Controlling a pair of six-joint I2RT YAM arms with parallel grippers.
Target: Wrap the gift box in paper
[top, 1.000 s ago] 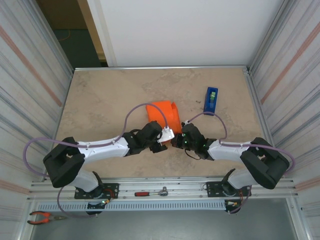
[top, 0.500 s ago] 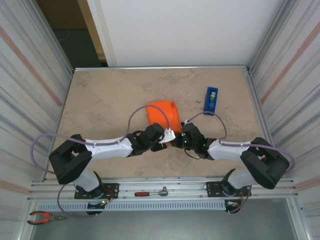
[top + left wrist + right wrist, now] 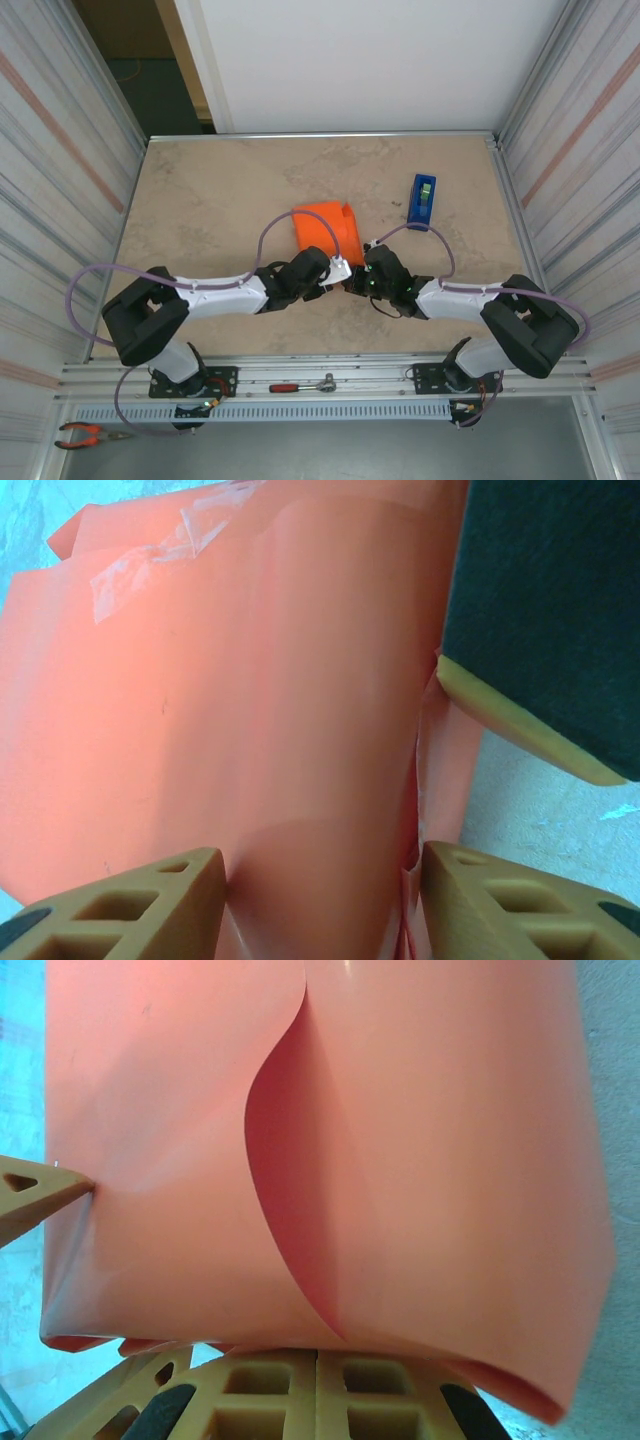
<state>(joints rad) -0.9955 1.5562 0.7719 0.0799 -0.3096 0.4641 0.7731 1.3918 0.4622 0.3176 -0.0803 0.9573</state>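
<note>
A: Since the paper (image 3: pixel 322 230) sits midway across the table (image 3: pixel 200 200), your grippers?

B: My left gripper (image 3: pixel 322 875) straddles its end, clamped or not I cannot tell; my right gripper (image 3: pixel 315 1385) is closed at its edge.

Top view: lit evenly from above, sharp throughout, throws only faint soft shadows on the table (image 3: pixel 200 200). Left wrist view: bright, washes the paper (image 3: pixel 250 710) pale ahead of the jaws, glints off clear tape (image 3: pixel 170 540) far ahead and left, blurs the left fingers (image 3: pixel 110 900) up close. Right wrist view: pale, washed-out orange, deep shadow inside the fold just ahead of the jaws, small highlight at the far edge, softens the right fingers (image 3: pixel 270 1400), tints table cyan beside the jaws.
</note>
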